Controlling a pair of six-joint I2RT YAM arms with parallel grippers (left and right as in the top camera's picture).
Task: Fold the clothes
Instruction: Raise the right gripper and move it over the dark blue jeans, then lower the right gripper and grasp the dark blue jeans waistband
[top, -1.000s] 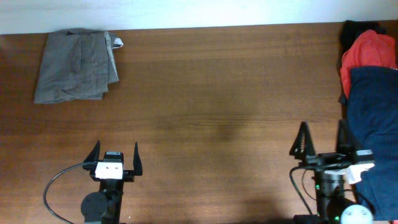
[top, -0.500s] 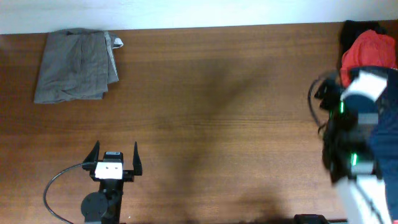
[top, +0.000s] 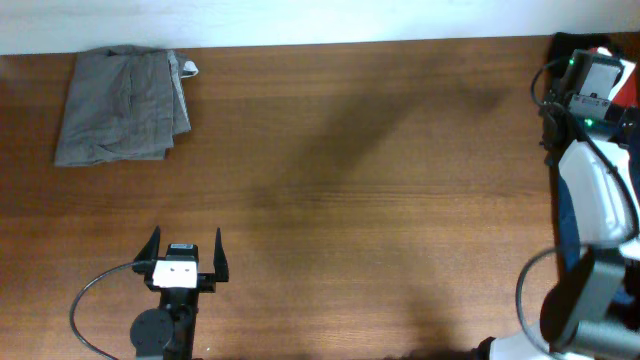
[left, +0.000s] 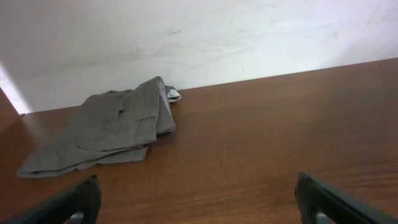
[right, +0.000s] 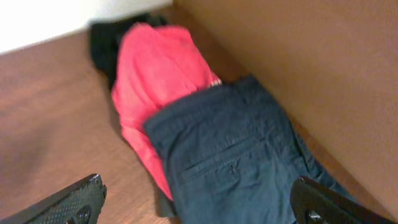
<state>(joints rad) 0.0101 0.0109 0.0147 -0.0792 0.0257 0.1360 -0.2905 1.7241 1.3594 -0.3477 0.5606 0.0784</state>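
The clothes lie in two places. A folded grey-khaki garment (top: 120, 105) (left: 106, 127) rests at the table's far left. At the far right is a pile, with a dark navy garment (right: 230, 155) (top: 566, 215) lying over a red one (right: 155, 81) (top: 603, 50). My right gripper (right: 199, 208) hangs open high above the navy cloth and holds nothing. In the overhead view its arm (top: 592, 190) hides most of the pile and the fingers. Near the front edge, far from the grey garment, my left gripper (top: 186, 240) (left: 199, 205) is open and empty.
A black cloth (right: 106, 43) (top: 570, 42) lies behind the red garment. A brown wooden surface (right: 298, 56) rises along the right of the pile. A white wall (left: 199, 37) backs the table (top: 350, 180). A black cable (top: 90, 300) loops beside the left arm.
My right arm has swung from the front right edge to the far right corner, over the pile. The left arm and the grey garment have not moved.
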